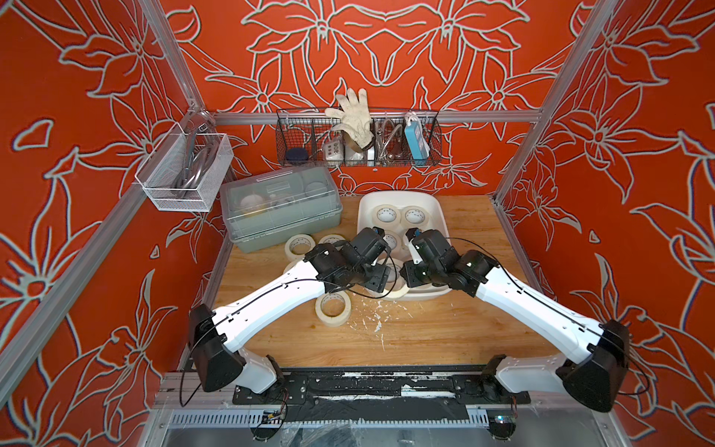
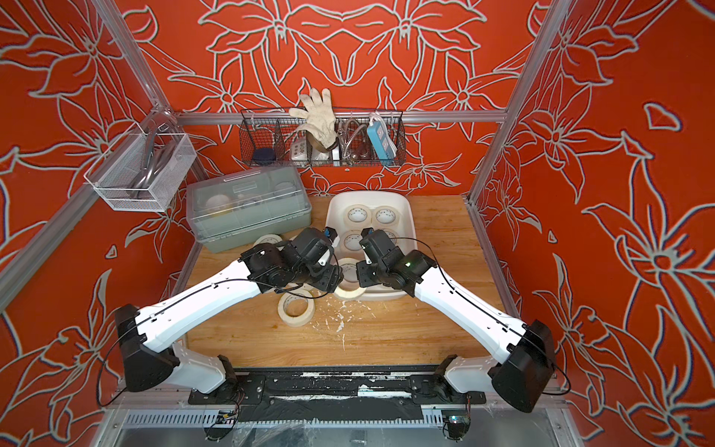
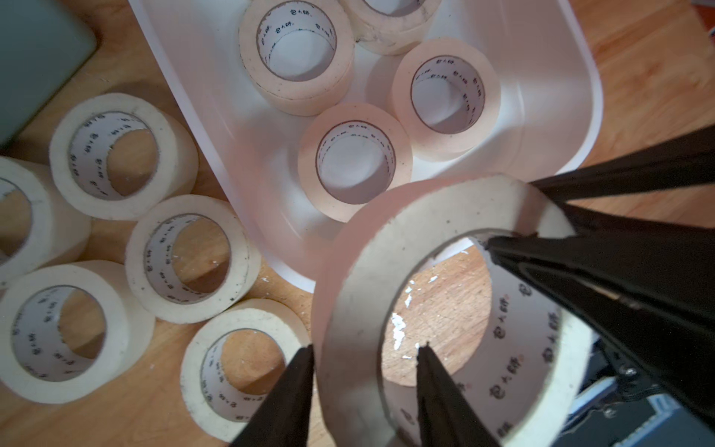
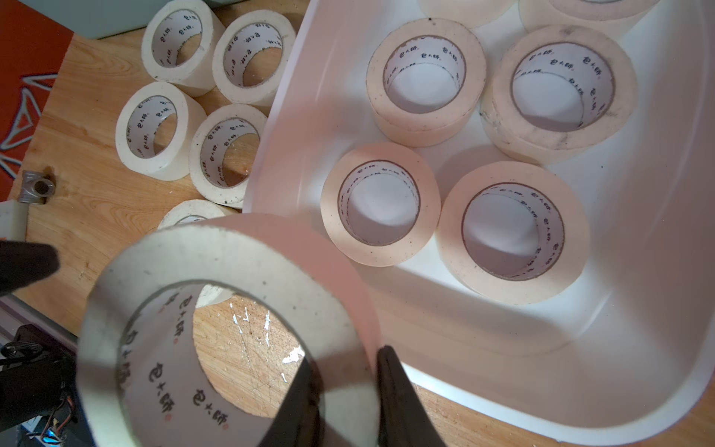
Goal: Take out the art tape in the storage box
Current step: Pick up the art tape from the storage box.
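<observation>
One cream roll of art tape (image 2: 349,287) hangs tilted over the near left corner of the white storage box (image 1: 402,195), and both grippers are at it. In the right wrist view my right gripper (image 4: 347,354) is shut on this roll's wall (image 4: 216,251). In the left wrist view my left gripper (image 3: 366,347) straddles the opposite side of the same roll (image 3: 387,232), open, with a gap between the inner finger and the wall. Several rolls (image 4: 425,81) lie flat inside the box (image 4: 657,193). Several more (image 3: 104,154) rest on the wooden table left of it.
A grey-green lidded box (image 1: 280,205) stands at the back left, close to the loose rolls (image 1: 300,244). One roll (image 1: 332,307) lies nearer the front. A black wire basket (image 1: 358,137) and a white mesh basket (image 1: 185,170) hang on the walls. White flecks (image 1: 377,317) mark the tabletop.
</observation>
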